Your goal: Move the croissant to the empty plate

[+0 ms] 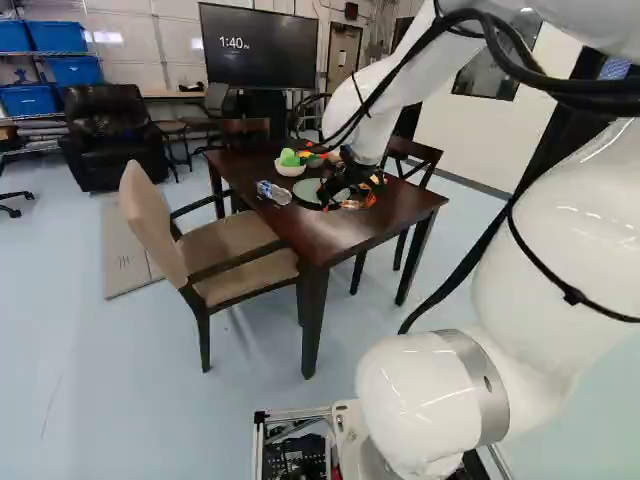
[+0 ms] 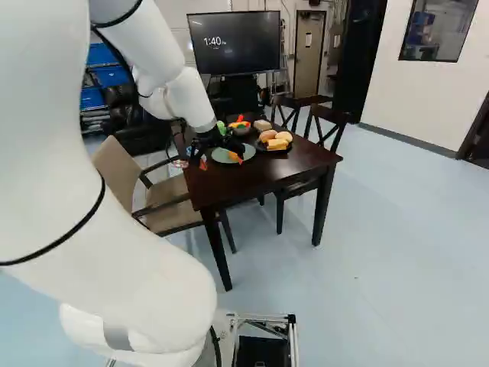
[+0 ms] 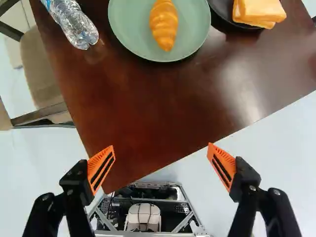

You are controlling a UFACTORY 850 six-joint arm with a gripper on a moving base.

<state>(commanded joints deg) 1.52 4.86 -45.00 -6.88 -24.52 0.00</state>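
My gripper (image 1: 350, 202) is over the near part of the dark table in the left base view. In the wrist view the gripper (image 3: 161, 163) stands wide open, nothing between its orange pads. The golden croissant (image 3: 164, 25) lies on the green plate (image 3: 195, 29), ahead of the fingers and not touching them. That same plate (image 1: 307, 188) is partly hidden behind the gripper in the left base view. Beside it stands a black plate (image 2: 260, 146) bearing bread pieces.
A clear plastic bottle (image 3: 74, 22) lies beside the green plate. Farther back stands a white bowl (image 1: 290, 169) with green items, near other colourful food. Chairs surround the table (image 2: 252, 180); a beige armchair (image 1: 228, 245) is along one side.
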